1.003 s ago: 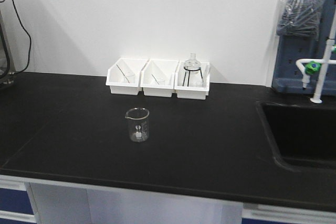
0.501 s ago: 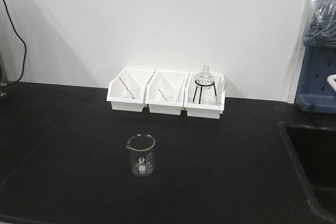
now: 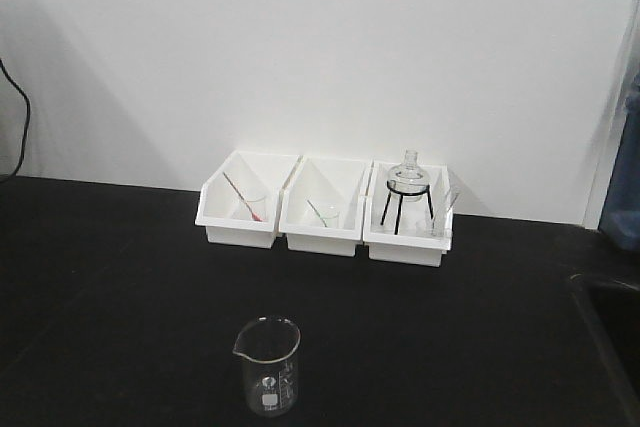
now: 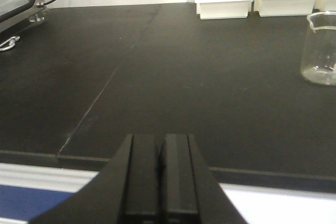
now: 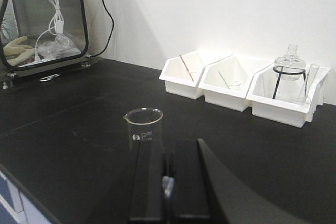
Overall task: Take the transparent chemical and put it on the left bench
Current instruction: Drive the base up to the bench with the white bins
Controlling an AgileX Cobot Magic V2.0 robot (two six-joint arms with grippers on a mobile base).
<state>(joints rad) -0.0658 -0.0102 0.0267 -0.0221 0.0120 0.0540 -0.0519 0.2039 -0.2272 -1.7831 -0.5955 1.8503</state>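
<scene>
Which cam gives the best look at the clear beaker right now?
Front-facing view: the beaker stands whole and unobstructed on the black bench. Right wrist sees it closer, but the right gripper hides its base. Left wrist crops it at the frame edge.

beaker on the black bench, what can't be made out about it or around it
- Beaker: printed marks too small to read in every view; the left wrist view's right edge cuts it off.
- Sink: mostly cut off by the front view's right edge.
- Thin rods in the white bins: too small to identify.
</scene>
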